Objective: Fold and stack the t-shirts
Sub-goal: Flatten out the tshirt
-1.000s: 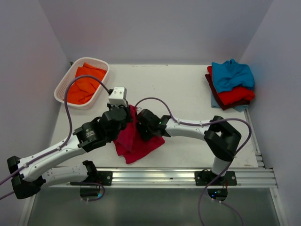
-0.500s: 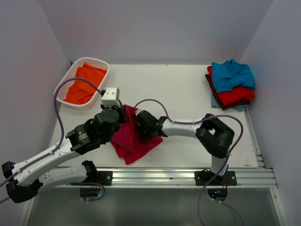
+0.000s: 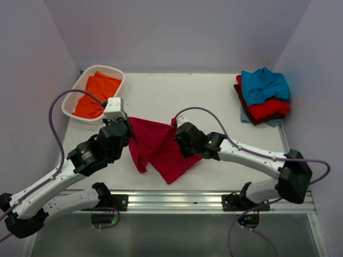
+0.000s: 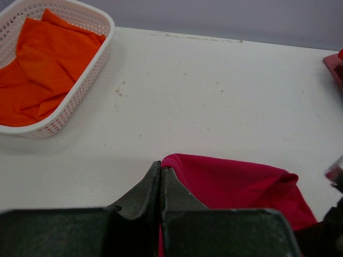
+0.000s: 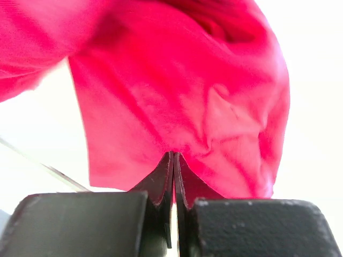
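A crimson-pink t-shirt hangs stretched between my two grippers above the middle of the table. My left gripper is shut on its left top edge; the wrist view shows the hem pinched at the fingertips. My right gripper is shut on the shirt's right part, with cloth filling that wrist view. An orange t-shirt lies in the basket. A stack of folded shirts, teal-blue on red on maroon, sits at the far right.
The white lattice basket stands at the back left, also in the left wrist view. A metal rail runs along the near edge. Grey walls enclose the table on three sides.
Both grippers have moved apart, the left to the left and the right to the right, spreading the bunched crimson-pink shirt wide and lifting it.
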Robot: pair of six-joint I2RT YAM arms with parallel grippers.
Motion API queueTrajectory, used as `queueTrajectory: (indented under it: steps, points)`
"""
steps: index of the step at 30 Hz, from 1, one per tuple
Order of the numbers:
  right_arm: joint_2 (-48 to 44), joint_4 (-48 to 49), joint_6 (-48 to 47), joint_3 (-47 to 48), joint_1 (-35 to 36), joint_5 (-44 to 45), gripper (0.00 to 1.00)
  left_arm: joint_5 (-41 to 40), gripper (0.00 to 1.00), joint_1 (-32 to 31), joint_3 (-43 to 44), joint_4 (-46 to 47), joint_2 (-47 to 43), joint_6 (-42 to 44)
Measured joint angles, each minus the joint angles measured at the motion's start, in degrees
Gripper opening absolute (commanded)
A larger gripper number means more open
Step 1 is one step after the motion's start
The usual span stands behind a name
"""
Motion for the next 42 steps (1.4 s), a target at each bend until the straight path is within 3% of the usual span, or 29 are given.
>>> queueTrajectory:
  steps: [7, 21, 22, 24, 27, 29, 33, 38, 42]
  points:
    - [-13.14, -9.29, -0.02, -0.15, -5.31, 8.7, 0.0, -4.57, 0.0, 1.92, 5.49, -4.39, -1.64, 2.21]
    - [-24.48, -19.93, 4.46, -0.15, -21.35, 22.67, 0.0, -12.22, 0.0, 1.92, 11.89, -13.4, -5.68, 1.62]
    - [-24.39, -20.46, 4.87, -0.15, -21.55, 23.06, 0.06, -12.24, 0.0, 1.92, 12.0, -14.1, -5.68, 1.36]
    - [-23.76, -21.18, 6.05, -0.15, -21.81, 23.45, 0.45, -12.2, 0.0, 1.92, 12.37, -15.39, -5.68, 0.74]
    - [-22.58, -22.84, 6.6, -0.13, -22.38, 24.92, 0.59, -12.41, 0.0, 1.92, 12.81, -16.5, -5.97, 0.37]
    - [-22.1, -23.34, 6.62, -0.15, -22.62, 24.61, 0.61, -12.35, 0.0, 1.92, 12.87, -17.05, -6.47, 0.13]
    - [-21.86, -22.27, 6.45, -0.46, -22.67, 20.55, 0.6, -12.15, 0.0, 1.95, 12.87, -17.22, -6.78, 0.09]
    - [-20.7, -16.44, 6.01, -4.59, -22.6, 10.64, 0.49, -11.56, 0.0, 2.05, 12.87, -17.07, -6.19, 0.11]
    - [-17.59, -12.63, 5.35, -8.48, -20.65, 3.85, 0.49, -11.3, 0.0, 2.19, 12.81, -16.68, -5.79, 0.15]
